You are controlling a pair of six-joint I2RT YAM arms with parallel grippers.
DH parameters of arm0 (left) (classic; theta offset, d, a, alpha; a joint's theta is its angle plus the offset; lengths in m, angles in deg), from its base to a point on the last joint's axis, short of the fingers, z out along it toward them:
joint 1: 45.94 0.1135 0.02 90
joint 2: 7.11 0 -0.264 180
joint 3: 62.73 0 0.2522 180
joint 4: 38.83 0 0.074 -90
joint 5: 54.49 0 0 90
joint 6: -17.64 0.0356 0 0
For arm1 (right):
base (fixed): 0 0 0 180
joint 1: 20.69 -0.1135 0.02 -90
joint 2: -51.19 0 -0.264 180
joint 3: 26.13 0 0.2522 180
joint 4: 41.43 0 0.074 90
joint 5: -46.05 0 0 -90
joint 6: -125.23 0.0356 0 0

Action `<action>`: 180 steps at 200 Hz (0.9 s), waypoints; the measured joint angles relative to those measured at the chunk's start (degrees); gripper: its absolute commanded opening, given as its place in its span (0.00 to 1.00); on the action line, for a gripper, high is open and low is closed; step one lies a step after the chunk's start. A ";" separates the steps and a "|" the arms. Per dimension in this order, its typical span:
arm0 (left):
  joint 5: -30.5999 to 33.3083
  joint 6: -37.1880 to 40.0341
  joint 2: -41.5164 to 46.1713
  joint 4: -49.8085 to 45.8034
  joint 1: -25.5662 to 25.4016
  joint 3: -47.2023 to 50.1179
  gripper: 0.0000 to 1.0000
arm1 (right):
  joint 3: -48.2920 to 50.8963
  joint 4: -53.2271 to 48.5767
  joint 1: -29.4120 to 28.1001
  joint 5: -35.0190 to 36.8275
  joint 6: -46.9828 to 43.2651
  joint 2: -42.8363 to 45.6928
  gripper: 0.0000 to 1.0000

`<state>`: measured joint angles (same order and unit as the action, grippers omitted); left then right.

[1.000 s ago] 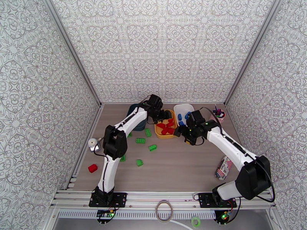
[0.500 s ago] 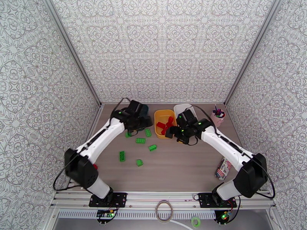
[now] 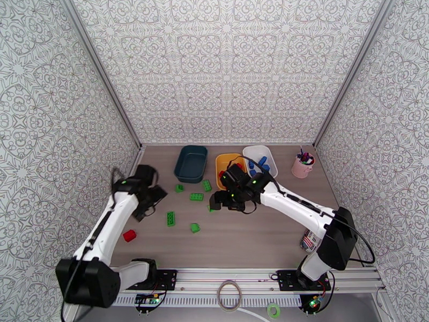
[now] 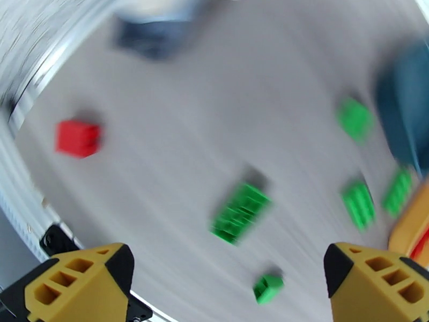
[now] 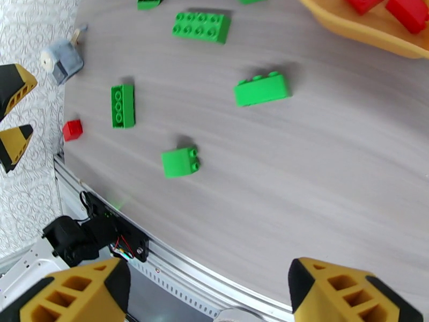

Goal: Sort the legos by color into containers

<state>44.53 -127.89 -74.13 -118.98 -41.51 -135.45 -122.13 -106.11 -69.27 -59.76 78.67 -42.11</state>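
Observation:
Green legos lie loose mid-table: a long one [image 3: 196, 197] [image 5: 201, 25], one [image 5: 261, 89] just ahead of my right gripper, one [image 3: 170, 218] [image 4: 240, 211], and a small one [image 3: 195, 227] [image 5: 179, 162]. A red lego [image 3: 129, 235] [image 4: 78, 138] sits near the left rail. At the back stand the teal container [image 3: 191, 163], the yellow container [image 3: 224, 161] [image 5: 370, 28] with red legos, and the white container [image 3: 268, 156] with blue ones. My left gripper [image 3: 153, 202] [image 4: 225, 264] hovers open and empty over the left side. My right gripper [image 3: 216, 201] [image 5: 209, 275] is open and empty above the green legos.
A pink cup with pens [image 3: 303, 165] stands at the back right. A flag-patterned packet [image 3: 311, 237] lies by the right arm's base. A small grey motor-like object [image 5: 61, 60] sits near the left rail. The near metal rail [image 5: 177, 258] bounds the table.
My left arm swung from the yellow container back to the table's left side and its jaws opened. My right arm moved left from the white container to above the green legos.

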 measured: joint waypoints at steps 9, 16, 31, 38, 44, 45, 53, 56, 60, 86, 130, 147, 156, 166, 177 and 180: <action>-0.44 0.00 1.81 -0.07 4.59 2.01 0.99 | 0.00 -0.20 -0.15 0.17 0.00 0.02 0.82; -0.85 0.00 2.78 -0.04 7.50 3.02 0.99 | 0.00 -0.31 -0.17 0.20 0.00 0.02 0.82; -2.10 0.07 4.26 0.00 13.62 4.70 0.99 | 0.00 -0.68 -0.20 0.39 0.00 0.04 0.82; -2.80 0.20 4.63 0.20 16.13 5.31 0.98 | 0.00 -0.83 -0.20 0.50 0.00 0.07 0.82; -3.65 0.22 4.94 0.68 18.73 6.08 0.97 | 0.00 -0.98 -0.20 0.61 0.00 0.07 0.82; -3.74 0.24 5.01 0.70 19.04 6.19 0.97 | 0.00 -1.01 -0.20 0.61 0.00 0.07 0.82; -4.76 0.31 5.20 1.46 22.16 7.37 0.95 | 0.00 -1.16 -0.20 0.63 -0.02 0.07 0.82; -5.01 0.28 5.22 1.70 23.10 7.74 0.94 | 0.00 -1.25 -0.20 0.63 -0.02 0.07 0.82; -5.44 0.44 5.22 1.97 24.46 8.37 0.94 | 0.00 -1.29 -0.20 0.63 -0.04 0.07 0.82; -7.85 0.52 4.72 3.69 30.49 11.30 0.92 | -0.04 -2.32 -0.20 0.61 -0.72 0.04 0.82; -11.28 0.61 -0.26 9.25 34.82 13.62 0.87 | -3.85 -5.03 -0.20 0.61 -1.99 -2.40 0.82; -12.52 0.39 -2.49 11.67 35.10 14.53 0.87 | -4.92 -5.75 -0.20 0.63 -2.45 -2.97 0.82; -12.98 0.07 -3.48 12.83 35.12 15.10 0.86 | -5.42 -6.12 -0.20 0.63 -2.58 -3.26 0.82; -13.40 -0.46 -4.15 13.99 35.12 15.78 0.84 | -5.81 -6.47 -0.20 0.63 -2.73 -3.56 0.82; -13.49 -1.55 -4.46 15.06 35.12 16.48 0.84 | -6.19 -6.73 -0.20 0.63 -2.80 -3.98 0.82; -13.53 -1.57 -4.46 15.26 35.17 16.59 0.83 | -6.29 -6.78 -0.20 0.63 -2.82 -4.09 0.82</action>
<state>31.00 -129.46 -78.59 -103.72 -6.34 -118.86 -128.43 -112.88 -69.47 -59.13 75.85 -46.19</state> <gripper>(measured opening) 0.842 0.819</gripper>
